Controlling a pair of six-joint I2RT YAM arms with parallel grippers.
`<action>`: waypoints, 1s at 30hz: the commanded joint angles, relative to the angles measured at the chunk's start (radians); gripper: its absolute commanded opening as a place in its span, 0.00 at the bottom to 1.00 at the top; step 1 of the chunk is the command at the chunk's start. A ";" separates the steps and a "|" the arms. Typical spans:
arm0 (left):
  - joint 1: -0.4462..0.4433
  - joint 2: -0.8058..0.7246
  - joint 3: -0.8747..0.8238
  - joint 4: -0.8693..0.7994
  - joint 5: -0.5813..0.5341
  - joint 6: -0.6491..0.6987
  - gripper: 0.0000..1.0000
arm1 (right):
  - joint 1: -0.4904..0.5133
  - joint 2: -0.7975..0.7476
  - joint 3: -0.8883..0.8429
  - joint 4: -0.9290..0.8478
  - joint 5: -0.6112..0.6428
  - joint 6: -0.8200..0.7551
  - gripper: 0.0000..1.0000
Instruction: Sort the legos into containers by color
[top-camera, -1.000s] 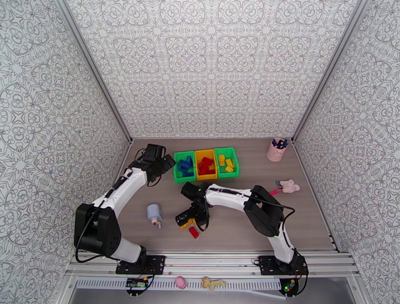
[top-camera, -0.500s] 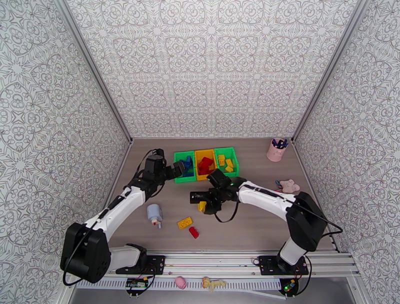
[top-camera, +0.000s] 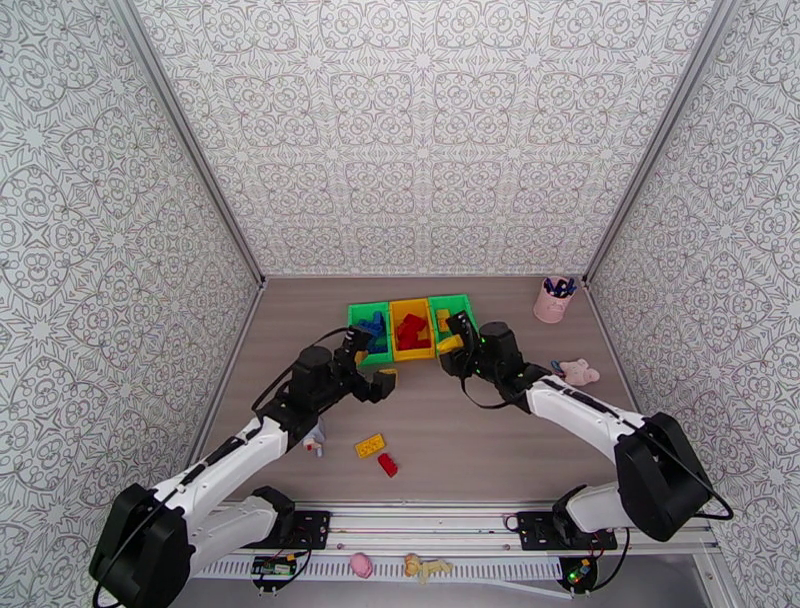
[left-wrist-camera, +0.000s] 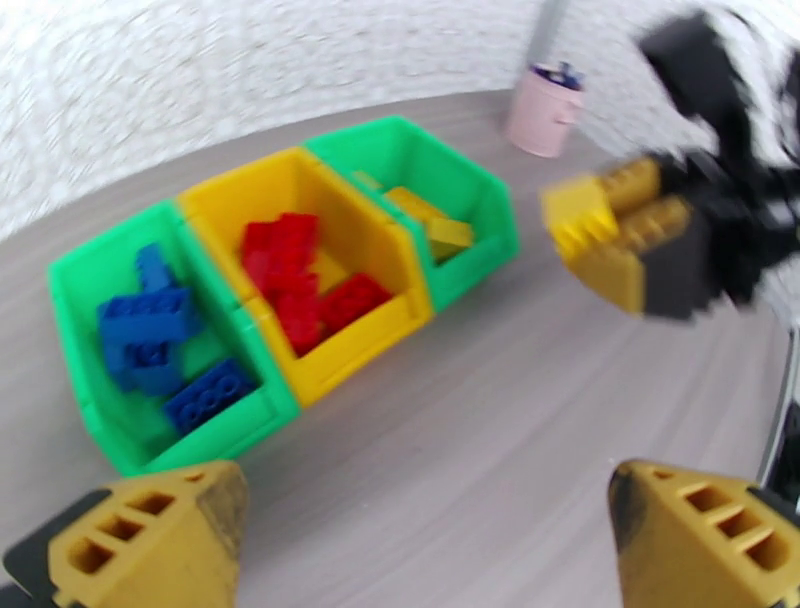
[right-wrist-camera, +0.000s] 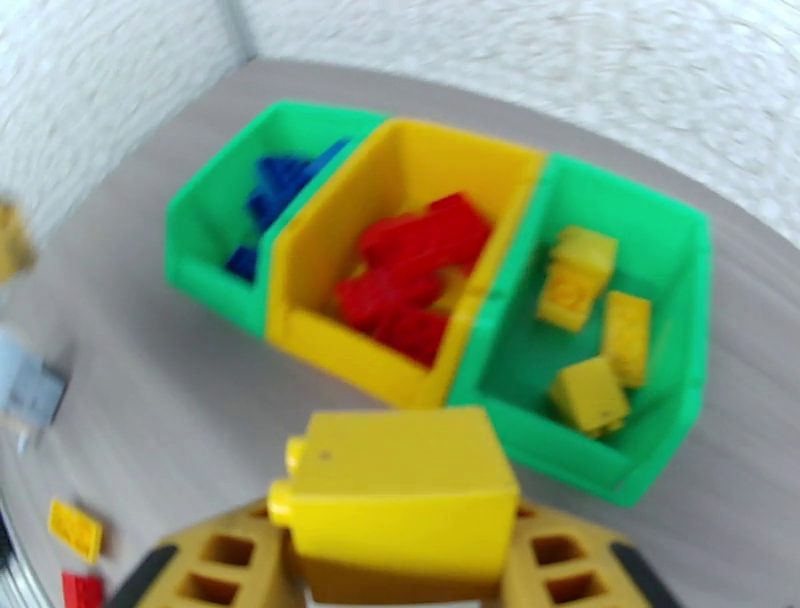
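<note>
My right gripper (top-camera: 450, 346) is shut on a yellow lego brick (top-camera: 448, 345), hovering at the front of the right green container (top-camera: 452, 300). In the right wrist view that brick (right-wrist-camera: 400, 490) sits between my fingers (right-wrist-camera: 215, 560), just short of the bins. The left green container (right-wrist-camera: 205, 220) holds blue legos (right-wrist-camera: 280, 180), the yellow middle container (right-wrist-camera: 330, 340) red legos (right-wrist-camera: 410, 270), and the right green container (right-wrist-camera: 650, 460) yellow legos (right-wrist-camera: 590, 330). My left gripper (top-camera: 383, 381) stands open with nothing in it, in front of the bins. A flat yellow lego (top-camera: 370, 445) and a red lego (top-camera: 387, 465) lie loose on the table.
A white-blue bottle (top-camera: 312, 436) lies partly under my left arm. A pink pen cup (top-camera: 553, 298) stands at the back right, with a pink toy figure (top-camera: 578, 372) nearer. Patterned walls close in three sides.
My right gripper has carried the yellow brick from near the loose legos up to the front of the right green bin. My left arm has swung from the left bin toward the table's middle.
</note>
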 joint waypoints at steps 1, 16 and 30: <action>-0.043 -0.006 0.004 0.036 0.067 0.157 1.00 | -0.020 0.092 0.134 -0.057 0.128 0.144 0.28; -0.116 0.003 0.019 0.016 0.048 0.232 1.00 | -0.048 0.449 0.505 -0.264 0.233 0.202 0.33; -0.104 -0.029 0.087 -0.231 -0.123 0.208 1.00 | -0.048 0.223 0.283 -0.047 0.122 0.051 0.92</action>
